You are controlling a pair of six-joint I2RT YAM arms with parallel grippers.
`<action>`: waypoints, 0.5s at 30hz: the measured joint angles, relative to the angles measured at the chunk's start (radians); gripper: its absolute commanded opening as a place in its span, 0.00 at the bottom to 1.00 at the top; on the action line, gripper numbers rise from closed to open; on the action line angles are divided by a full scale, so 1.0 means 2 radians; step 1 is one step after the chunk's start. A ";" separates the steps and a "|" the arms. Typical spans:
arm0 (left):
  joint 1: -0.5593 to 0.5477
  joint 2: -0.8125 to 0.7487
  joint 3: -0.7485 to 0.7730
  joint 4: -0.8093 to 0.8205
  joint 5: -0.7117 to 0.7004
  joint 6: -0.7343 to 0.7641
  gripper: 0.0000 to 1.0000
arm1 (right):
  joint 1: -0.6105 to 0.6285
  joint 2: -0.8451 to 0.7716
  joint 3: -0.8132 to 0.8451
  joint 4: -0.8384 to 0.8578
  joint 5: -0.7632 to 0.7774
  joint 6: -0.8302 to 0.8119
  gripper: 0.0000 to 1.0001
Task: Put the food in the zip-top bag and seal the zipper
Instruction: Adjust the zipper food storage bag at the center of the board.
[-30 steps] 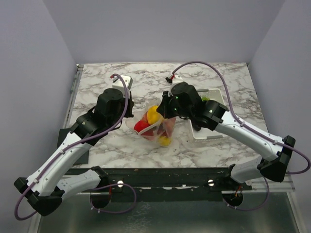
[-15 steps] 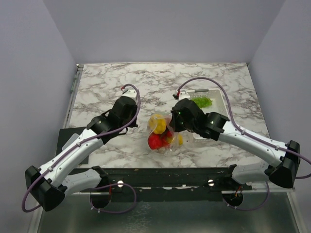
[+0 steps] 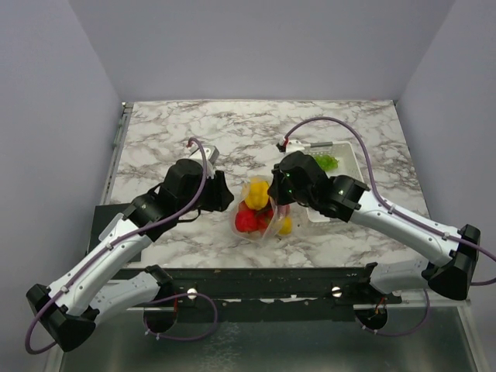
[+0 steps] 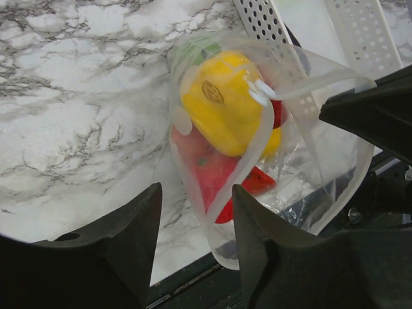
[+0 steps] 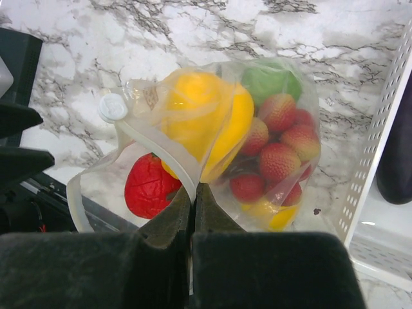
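Left claw (image 4: 196, 193) has spread beside the soft, clear bag (image 4: 328, 154) of glossy fruit (image 5: 199, 122); right claw (image 5: 193, 193) pinches its whitish zipper (image 5: 151, 154).

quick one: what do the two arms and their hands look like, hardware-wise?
Left arm and right arm: white link shells, black joint housings. A purple cable loops loosely along each. Left hand and right hand: matte black, thick and tapered. No markings visible.
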 measured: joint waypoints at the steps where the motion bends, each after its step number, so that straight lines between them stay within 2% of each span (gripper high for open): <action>1: 0.000 -0.007 -0.004 0.000 0.007 -0.005 0.51 | 0.000 0.001 0.002 0.000 0.000 0.000 0.01; 7: 0.000 -0.037 -0.029 0.000 0.048 -0.029 0.55 | 0.000 0.014 0.012 0.001 0.000 -0.001 0.01; 15: -0.001 -0.054 -0.068 0.000 0.059 -0.041 0.54 | 0.000 0.022 0.013 0.004 0.000 -0.002 0.01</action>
